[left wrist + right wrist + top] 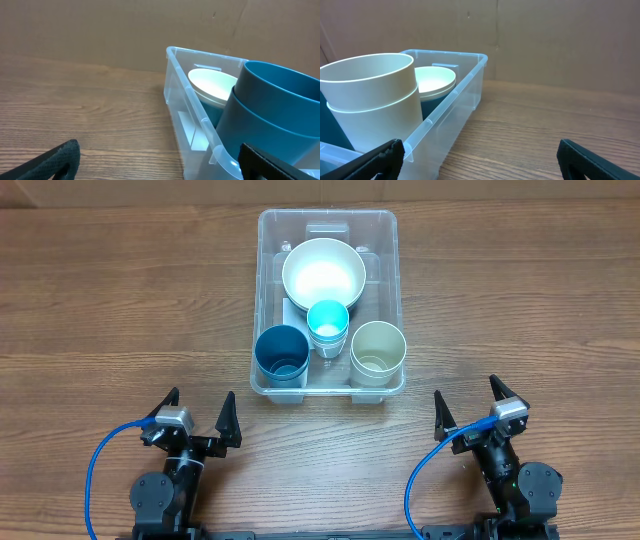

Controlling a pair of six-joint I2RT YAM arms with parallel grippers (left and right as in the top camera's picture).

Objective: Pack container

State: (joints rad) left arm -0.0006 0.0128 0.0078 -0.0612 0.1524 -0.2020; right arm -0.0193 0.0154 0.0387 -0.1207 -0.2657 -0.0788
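Observation:
The clear plastic container point(390, 275) stands at the table's middle back. Inside it are a white bowl point(322, 272), a light blue cup point(327, 323), a dark blue cup point(281, 354) and a beige cup point(378, 352). My left gripper point(199, 415) is open and empty in front of the container's left corner. My right gripper point(467, 405) is open and empty to the front right of it. The left wrist view shows the container point(185, 102), the dark blue cup point(270, 112) and the white bowl point(212, 85). The right wrist view shows the container point(457, 95), the beige cup point(375, 97) and the bowl point(436, 80).
The wooden table point(110, 310) runs round the container on all sides. A brown cardboard wall point(100, 30) stands behind the table. Blue cables point(95, 470) loop beside each arm's base at the front edge.

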